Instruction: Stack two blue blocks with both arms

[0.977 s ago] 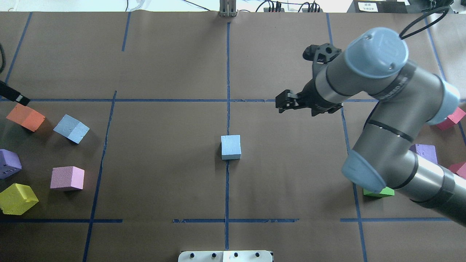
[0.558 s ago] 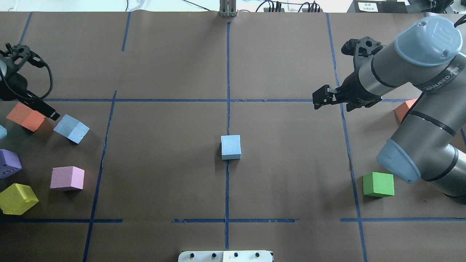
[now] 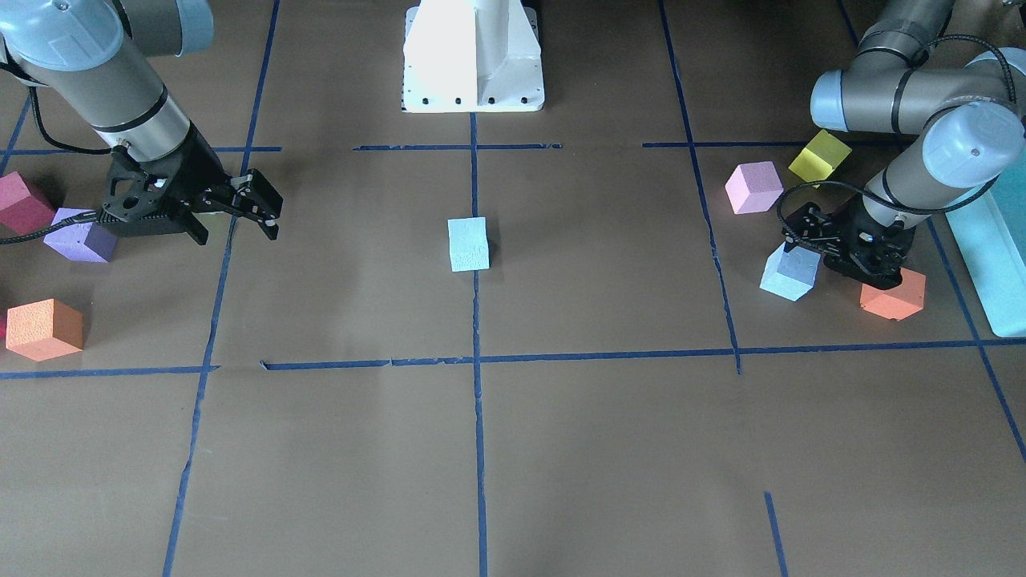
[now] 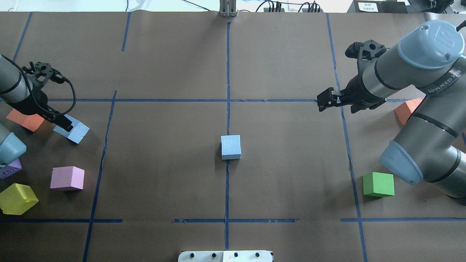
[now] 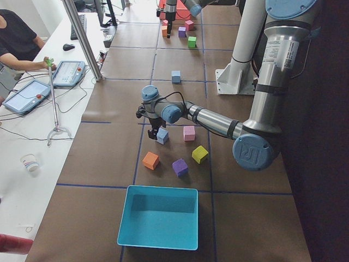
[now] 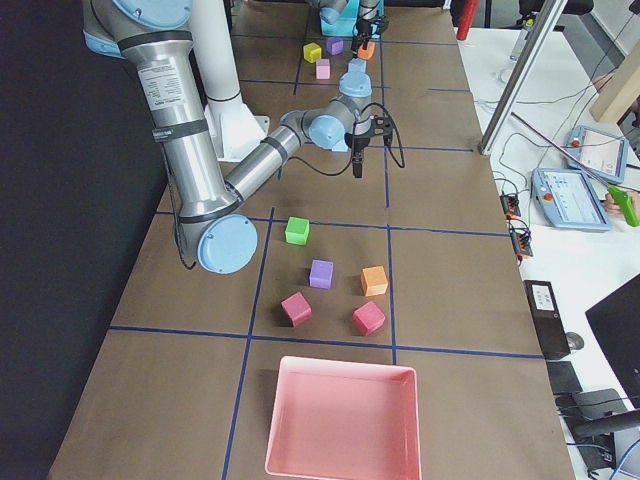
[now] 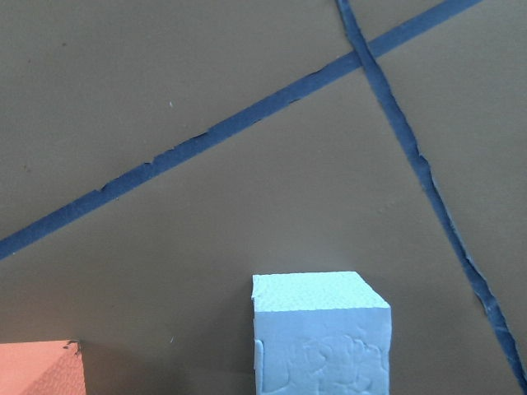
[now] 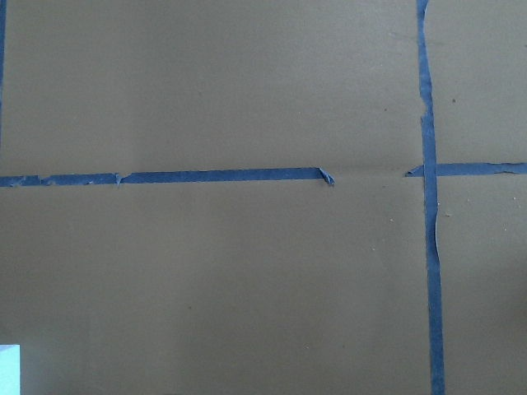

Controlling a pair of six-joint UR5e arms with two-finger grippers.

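The left gripper (image 4: 67,125) is coming down onto the left blue block (image 4: 77,133) beside the orange block (image 4: 22,120); it is not gripping yet. The right gripper (image 4: 320,103), parted and empty, is backing away from the centre blue block (image 4: 230,146).

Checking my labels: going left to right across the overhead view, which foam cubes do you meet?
Yellow foam cube → pink foam cube → central pale blue foam cube → green foam cube → right-hand orange foam cube. The other left-side cubes overlap these sideways, so they are omitted.
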